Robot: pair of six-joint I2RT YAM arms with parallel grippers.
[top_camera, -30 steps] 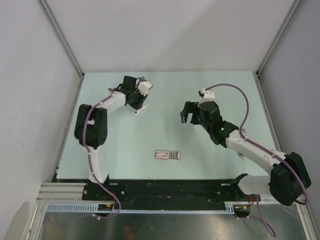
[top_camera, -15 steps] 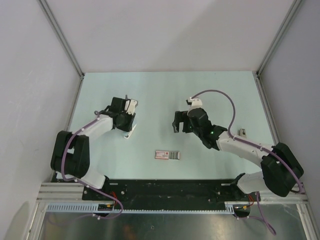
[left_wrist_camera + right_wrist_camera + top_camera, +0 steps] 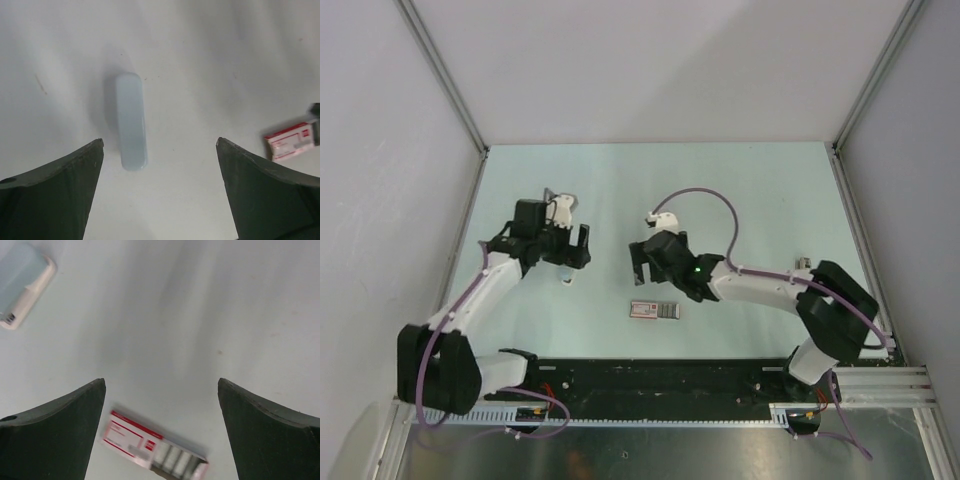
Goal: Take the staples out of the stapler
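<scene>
Left gripper (image 3: 160, 142): jaws wide apart and holding nothing. The stapler (image 3: 131, 122) lies flat on the table (image 3: 210, 60), lengthwise away from the gripper. Its near end is level with the fingertips, and it sits closer to the finger on the left of the wrist view. It touches neither finger, with bare table on both sides of it. Only the pale blue top is visible from here.

In the top view the stapler (image 3: 566, 279) is just on the base side of the left gripper (image 3: 570, 250), partly under its shadow.

Right gripper (image 3: 161, 382): also spread wide and holding nothing. A red-and-white box (image 3: 150, 445) with a grey end lies on the table between its fingers, low in the wrist view, tilted, touching neither finger. The stapler (image 3: 25, 285) is far off at the upper-left corner of that view, beyond the finger on that side and cut by the frame edge. Its blue top, white underside and a dark bit at one end show.

In the top view the right gripper (image 3: 638, 268) is to the side of the left one, and they are apart. The box (image 3: 655, 310) is just on the base side of the right gripper and well apart from the stapler. In the left wrist view the box (image 3: 291, 141) shows at the right edge, past the finger on that side.

A small grey object (image 3: 803, 264) sits by the right arm, too small to identify.
</scene>
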